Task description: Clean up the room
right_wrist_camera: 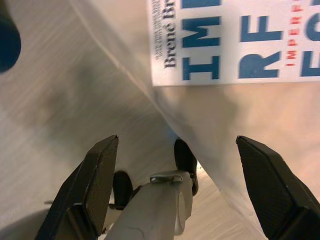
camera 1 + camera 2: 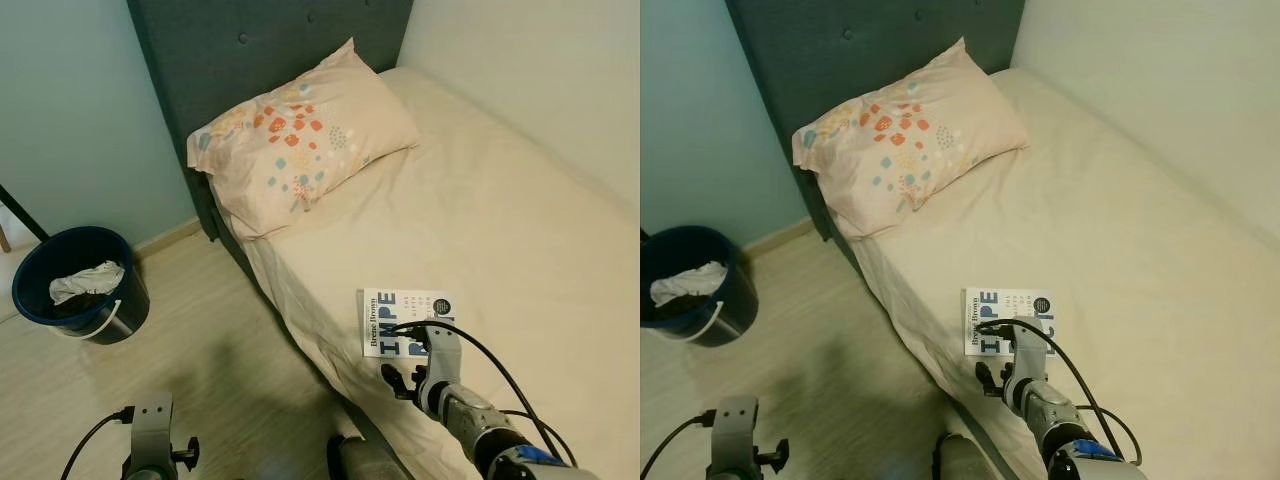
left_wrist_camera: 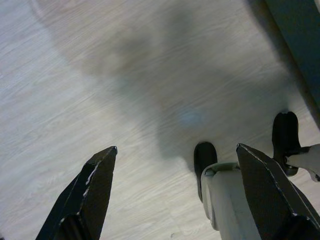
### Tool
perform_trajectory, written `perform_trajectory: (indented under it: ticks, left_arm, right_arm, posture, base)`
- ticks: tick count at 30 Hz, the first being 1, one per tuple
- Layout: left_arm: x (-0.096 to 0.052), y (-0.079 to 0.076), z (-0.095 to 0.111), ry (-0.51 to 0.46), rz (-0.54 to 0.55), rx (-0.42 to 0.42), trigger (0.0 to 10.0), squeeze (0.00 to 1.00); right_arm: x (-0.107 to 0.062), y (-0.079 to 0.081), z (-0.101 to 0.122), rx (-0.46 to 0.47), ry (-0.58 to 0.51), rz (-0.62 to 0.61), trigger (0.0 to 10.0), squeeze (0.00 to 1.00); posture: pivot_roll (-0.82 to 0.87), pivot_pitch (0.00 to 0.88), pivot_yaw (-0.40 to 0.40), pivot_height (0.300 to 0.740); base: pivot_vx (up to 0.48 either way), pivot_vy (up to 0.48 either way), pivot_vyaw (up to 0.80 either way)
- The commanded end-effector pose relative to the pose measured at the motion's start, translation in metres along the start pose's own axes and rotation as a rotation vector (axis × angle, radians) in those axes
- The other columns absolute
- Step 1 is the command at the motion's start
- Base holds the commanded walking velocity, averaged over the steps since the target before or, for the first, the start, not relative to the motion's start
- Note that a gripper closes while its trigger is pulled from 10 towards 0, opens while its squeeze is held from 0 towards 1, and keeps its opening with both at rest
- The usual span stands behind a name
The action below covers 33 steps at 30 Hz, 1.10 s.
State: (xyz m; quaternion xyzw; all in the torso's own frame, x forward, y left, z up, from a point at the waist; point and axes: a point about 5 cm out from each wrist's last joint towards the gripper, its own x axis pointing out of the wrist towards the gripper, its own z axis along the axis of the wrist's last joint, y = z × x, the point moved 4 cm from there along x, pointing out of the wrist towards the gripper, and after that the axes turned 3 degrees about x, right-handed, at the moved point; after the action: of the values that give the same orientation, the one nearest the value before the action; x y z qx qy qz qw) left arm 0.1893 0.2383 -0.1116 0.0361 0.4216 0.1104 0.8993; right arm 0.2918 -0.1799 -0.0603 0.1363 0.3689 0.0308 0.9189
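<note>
At the left middle of the head view a dark blue bin (image 2: 80, 285) stands on the wooden floor (image 2: 200, 360), crumpled white paper (image 2: 88, 281) already inside it. At the lower left the left gripper (image 3: 175, 195) hangs idle over the floor, its fingers spread apart. Upper centre, a patterned pillow (image 2: 300, 140) leans against the headboard (image 2: 260, 50) of the bed (image 2: 500, 200). Lower centre, the book (image 2: 405, 322) lies flat on the sheet near the bed's edge, not yet lifted; its long axis runs across the frame, its title reading sideways. The right gripper (image 1: 177, 185) hovers just short of the book, fingers wide apart and holding nothing. Judging by this, tidying is only partly done: the book remains to be picked up.
</note>
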Motion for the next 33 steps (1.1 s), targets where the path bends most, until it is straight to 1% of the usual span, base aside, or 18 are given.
perform_trajectory:
  ticks: [1, 5, 7, 8, 10, 11, 13, 14, 16, 19, 20, 22, 23, 25, 26, 28, 31, 33]
  left_arm:
    - [-0.002, 0.000, -0.008, 0.019, -0.005, -0.016, 10.0, 0.00]
    - [-0.002, -0.004, -0.004, 0.001, -0.034, -0.014, 10.0, 0.00]
    - [-0.001, -0.010, 0.000, -0.022, -0.071, -0.006, 10.0, 0.00]
    - [-0.001, -0.010, 0.000, -0.022, -0.071, -0.006, 10.0, 0.00]
    - [-0.001, -0.008, 0.006, -0.051, -0.060, 0.003, 10.0, 0.00]
    - [-0.001, -0.008, 0.006, -0.051, -0.060, 0.003, 10.0, 0.00]
    - [0.000, -0.006, 0.010, -0.070, -0.052, 0.000, 10.0, 0.00]
    - [0.000, -0.006, 0.010, -0.070, -0.052, 0.000, 10.0, 0.00]
    - [0.001, -0.001, 0.021, -0.120, -0.041, -0.020, 10.0, 0.00]
    - [0.002, 0.008, 0.039, -0.190, -0.019, -0.049, 10.0, 0.00]
    - [0.002, 0.008, 0.039, -0.190, -0.019, -0.049, 10.0, 0.00]
    - [0.002, 0.016, 0.059, -0.269, -0.003, -0.063, 10.0, 0.00]
    - [0.002, 0.016, 0.059, -0.269, -0.003, -0.063, 10.0, 0.00]
    - [0.002, 0.020, 0.069, -0.304, 0.000, -0.064, 10.0, 0.00]
    - [0.002, 0.021, 0.075, -0.325, 0.002, -0.063, 10.0, 0.00]
    - [0.000, 0.026, 0.090, -0.393, 0.001, -0.049, 10.0, 0.00]
    - [-0.002, 0.027, 0.096, -0.425, -0.003, -0.039, 10.0, 0.00]
    - [-0.005, 0.027, 0.101, -0.470, -0.014, -0.009, 10.0, 0.00]
  right_arm:
    - [-0.001, -0.006, -0.002, 0.068, -0.001, -0.022, 10.0, 0.00]
    - [-0.001, -0.007, 0.004, 0.125, -0.026, -0.020, 10.0, 0.00]
    - [-0.001, -0.008, 0.012, 0.202, -0.063, -0.020, 10.0, 0.00]
    - [-0.001, -0.008, 0.012, 0.202, -0.063, -0.020, 10.0, 0.00]
    - [-0.002, -0.012, 0.021, 0.306, -0.099, -0.031, 10.0, 0.00]
    - [-0.002, -0.012, 0.021, 0.306, -0.099, -0.031, 10.0, 0.00]
    - [-0.002, -0.014, 0.024, 0.374, -0.118, -0.045, 10.0, 0.00]
    - [-0.002, -0.014, 0.024, 0.374, -0.118, -0.045, 10.0, 0.00]
    - [-0.003, -0.018, 0.029, 0.480, -0.155, -0.058, 10.0, 0.00]
    - [-0.003, -0.019, 0.035, 0.568, -0.190, -0.054, 10.0, 0.00]
    - [-0.003, -0.019, 0.035, 0.568, -0.190, -0.054, 10.0, 0.00]
    - [-0.004, -0.020, 0.042, 0.637, -0.226, -0.041, 10.0, 0.00]
    - [-0.004, -0.020, 0.042, 0.637, -0.226, -0.041, 10.0, 0.00]
    - [-0.004, -0.019, 0.046, 0.663, -0.245, -0.031, 10.0, 0.00]
    - [-0.004, -0.019, 0.048, 0.679, -0.257, -0.025, 10.0, 0.00]
    - [-0.004, -0.010, 0.064, 0.739, -0.317, 0.065, 10.0, 0.00]
    - [-0.004, -0.006, 0.072, 0.765, -0.351, 0.111, 10.0, 0.00]
    - [-0.006, 0.000, 0.088, 0.794, -0.416, 0.174, 10.0, 0.00]
  posture:
    - [-0.08, 0.080, 0.020, 0.675]
    - [-0.08, 0.085, 0.023, 0.665]
    - [-0.08, 0.089, 0.024, 0.655]
    - [-0.08, 0.089, 0.024, 0.655]
    - [-0.07, 0.101, 0.030, 0.640]
    - [-0.07, 0.101, 0.030, 0.640]
    - [-0.07, 0.109, 0.035, 0.630]
    - [-0.07, 0.109, 0.035, 0.630]
    - [-0.06, 0.127, 0.039, 0.620]
    - [-0.05, 0.143, 0.041, 0.605]
    - [-0.05, 0.143, 0.041, 0.605]
    - [-0.04, 0.166, 0.046, 0.595]
    - [-0.04, 0.166, 0.046, 0.595]
    - [-0.03, 0.169, 0.047, 0.590]
    - [-0.03, 0.169, 0.047, 0.585]
    - [-0.01, 0.203, 0.065, 0.575]
    - [0.00, 0.219, 0.067, 0.570]
    - [0.01, 0.236, 0.072, 0.565]
  base:
    - [0.000, 0.000, 0.00]
    - [0.000, 0.000, 0.00]
    - [0.000, 0.000, 0.00]
    - [0.000, 0.000, 0.00]
    - [0.000, 0.000, 0.00]
    - [0.000, 0.000, 0.00]
    - [0.000, 0.000, 0.00]
    - [0.000, 0.000, 0.00]
    - [0.000, 0.000, 0.00]
    - [0.000, 0.000, 0.00]
    - [0.000, 0.000, 0.00]
    - [0.000, 0.000, 0.00]
    - [0.000, 0.000, 0.00]
    - [0.000, 0.000, 0.00]
    - [0.000, 0.000, 0.00]
    - [0.000, 0.000, 0.00]
    - [0.000, 0.000, 0.00]
    - [0.000, 0.000, 0.00]
